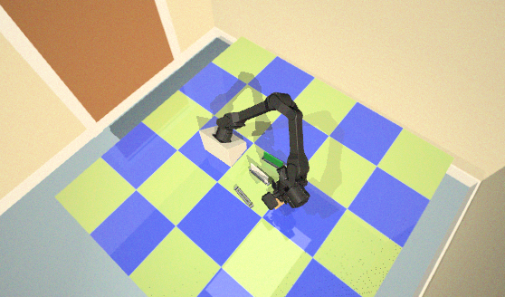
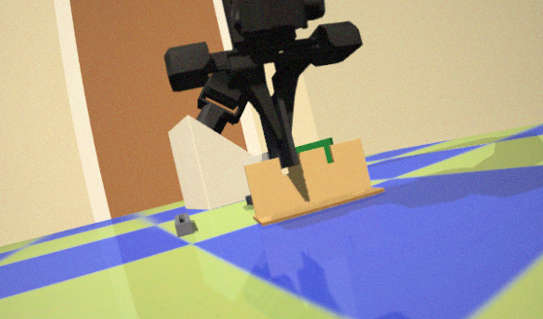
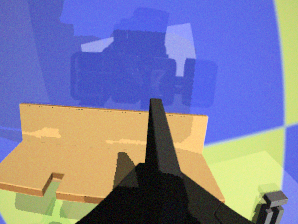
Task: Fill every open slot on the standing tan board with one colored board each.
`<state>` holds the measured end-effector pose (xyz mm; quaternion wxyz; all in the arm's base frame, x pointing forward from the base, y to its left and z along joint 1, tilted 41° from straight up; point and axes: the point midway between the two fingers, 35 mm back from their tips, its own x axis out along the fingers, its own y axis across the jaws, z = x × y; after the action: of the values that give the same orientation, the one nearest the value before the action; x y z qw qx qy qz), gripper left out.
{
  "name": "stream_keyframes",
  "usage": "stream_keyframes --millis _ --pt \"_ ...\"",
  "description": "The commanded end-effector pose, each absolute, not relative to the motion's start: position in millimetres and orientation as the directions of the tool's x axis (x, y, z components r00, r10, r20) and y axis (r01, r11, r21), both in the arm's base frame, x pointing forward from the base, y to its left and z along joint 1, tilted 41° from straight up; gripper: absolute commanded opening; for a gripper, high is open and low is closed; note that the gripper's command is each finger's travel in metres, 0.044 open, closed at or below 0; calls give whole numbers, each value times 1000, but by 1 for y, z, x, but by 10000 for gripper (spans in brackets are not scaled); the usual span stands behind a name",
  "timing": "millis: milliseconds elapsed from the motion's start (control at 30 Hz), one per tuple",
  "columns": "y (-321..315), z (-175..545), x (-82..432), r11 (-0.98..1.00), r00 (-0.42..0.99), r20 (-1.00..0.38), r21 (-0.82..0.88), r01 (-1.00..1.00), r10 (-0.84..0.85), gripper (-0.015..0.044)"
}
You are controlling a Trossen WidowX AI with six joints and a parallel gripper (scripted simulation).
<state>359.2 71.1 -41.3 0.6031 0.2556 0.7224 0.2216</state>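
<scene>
At the tan board (image 1: 279, 205) (image 2: 341, 177) (image 3: 100, 145), the claw (image 1: 281, 192) (image 2: 289, 164) (image 3: 153, 173), closed on nothing, should fetch 1 colored board and square up over 1 slot (image 2: 285, 171) before pressing straight down.

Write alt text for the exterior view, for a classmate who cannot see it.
A black gripper reaches down to the left notch of an upright tan board, fingers shut on nothing. A green board shows behind.
</scene>
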Motion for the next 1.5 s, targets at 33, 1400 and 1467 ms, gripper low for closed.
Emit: stream_keyframes --millis 33,1400,1467 --pt "74 -44 358 768 -146 -754 631 109 640 0" --pt "86 -58 355 768 -146 -754 631 109 641 0" --pt "86 -59 355 768 -146 -754 631 109 641 0"
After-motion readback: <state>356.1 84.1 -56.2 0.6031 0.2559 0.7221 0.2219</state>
